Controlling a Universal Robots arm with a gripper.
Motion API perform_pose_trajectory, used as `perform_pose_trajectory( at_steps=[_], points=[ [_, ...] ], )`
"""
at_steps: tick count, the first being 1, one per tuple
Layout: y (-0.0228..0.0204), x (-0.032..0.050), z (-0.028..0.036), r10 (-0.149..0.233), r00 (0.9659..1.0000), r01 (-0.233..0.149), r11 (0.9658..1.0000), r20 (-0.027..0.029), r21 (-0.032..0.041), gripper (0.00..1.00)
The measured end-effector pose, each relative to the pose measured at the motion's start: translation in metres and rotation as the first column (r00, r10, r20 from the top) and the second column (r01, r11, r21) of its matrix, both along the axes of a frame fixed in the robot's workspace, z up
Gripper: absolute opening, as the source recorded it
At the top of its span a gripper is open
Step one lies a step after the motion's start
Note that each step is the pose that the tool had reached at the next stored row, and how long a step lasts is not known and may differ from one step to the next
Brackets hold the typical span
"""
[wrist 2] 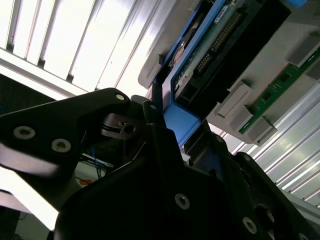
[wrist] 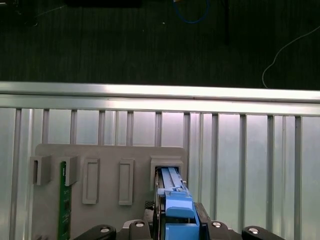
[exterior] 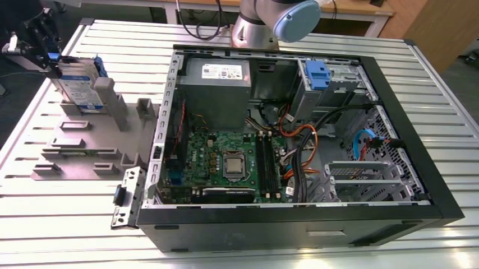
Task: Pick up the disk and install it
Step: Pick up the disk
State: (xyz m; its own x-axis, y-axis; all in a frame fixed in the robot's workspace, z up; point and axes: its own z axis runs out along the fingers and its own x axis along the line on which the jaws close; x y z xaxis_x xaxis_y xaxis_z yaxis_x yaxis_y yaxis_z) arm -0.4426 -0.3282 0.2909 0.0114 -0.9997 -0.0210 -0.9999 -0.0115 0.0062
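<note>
— Grip on the disk (exterior: 78,84)?
— Narrow, gripper (wrist 2: 179,125) pinching the blue carrier end from both sides (plainest in the second wrist view).
— Position?
— Standing upright in a slot of the grey holder (exterior: 82,140), at the exterior view's left, well apart from the open computer case (exterior: 262,232).
— From the first wrist view?
— Looking down the blue rail into that slot; green circuit board (wrist: 63,200) standing in a bracket further along the holder.

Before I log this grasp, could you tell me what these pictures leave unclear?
- Lower edge of the disk, exterior view: sunk in the grey fixture.
- Hold of the gripper on the disk, second wrist view: covered by the gripper's black body.
- Inside of the drive bay, exterior view: behind its own metal and blue latch.
</note>
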Motion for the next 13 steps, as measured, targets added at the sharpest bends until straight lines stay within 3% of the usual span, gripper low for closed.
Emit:
perform_pose_trajectory(
  at_steps=[13],
  points=[
    [-0.0003, 0.0006, -0.0013, -0.010, 0.9999, 0.010, 0.9999, -0.0006, -0.0001, 0.42]
  ],
)
